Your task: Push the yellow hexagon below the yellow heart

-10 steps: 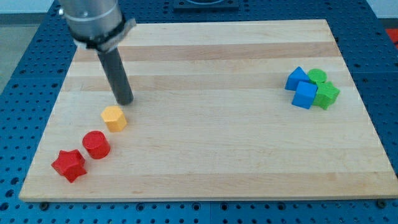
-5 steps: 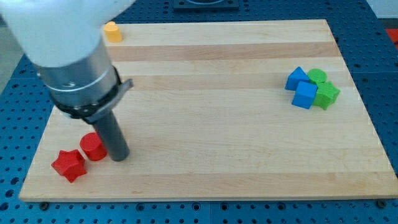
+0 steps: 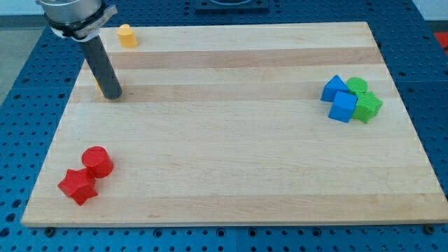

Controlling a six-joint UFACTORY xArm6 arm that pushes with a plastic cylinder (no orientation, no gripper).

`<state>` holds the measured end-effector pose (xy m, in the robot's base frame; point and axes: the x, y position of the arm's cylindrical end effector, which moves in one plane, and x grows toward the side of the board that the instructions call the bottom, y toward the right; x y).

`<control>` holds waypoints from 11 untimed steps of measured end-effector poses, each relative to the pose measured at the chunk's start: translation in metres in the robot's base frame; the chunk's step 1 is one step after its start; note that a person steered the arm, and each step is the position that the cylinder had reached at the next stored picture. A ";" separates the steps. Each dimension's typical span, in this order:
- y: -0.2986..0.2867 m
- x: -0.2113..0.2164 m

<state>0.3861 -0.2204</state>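
At the view's lower left of the wooden counter (image 3: 231, 175), a red star (image 3: 77, 186) is seen, with a red cylinder (image 3: 97, 162) touching it just up and to the right. Further up, near the left edge, my tip (image 3: 112, 95) is planted on the counter, the dark rod rising from it toward the view's top left. A sliver of yellow-orange block (image 3: 96, 85) is glimpsed right behind the rod, on its left side; its shape cannot be made out, since most of it is hidden. No pincer is carried by this arm, so no spread or pressed state can be told. At the top edge, right of the rod's upper part, a yellow block (image 3: 127, 35) is found, well apart from the tip. Far to the right, four blocks are huddled touching: a blue block (image 3: 333, 87), a blue cube (image 3: 343, 107), a green cylinder (image 3: 358, 85) and a green block (image 3: 368, 106).
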 end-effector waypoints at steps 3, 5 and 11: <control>-0.028 -0.023; -0.037 -0.032; -0.020 -0.014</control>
<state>0.3720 -0.2408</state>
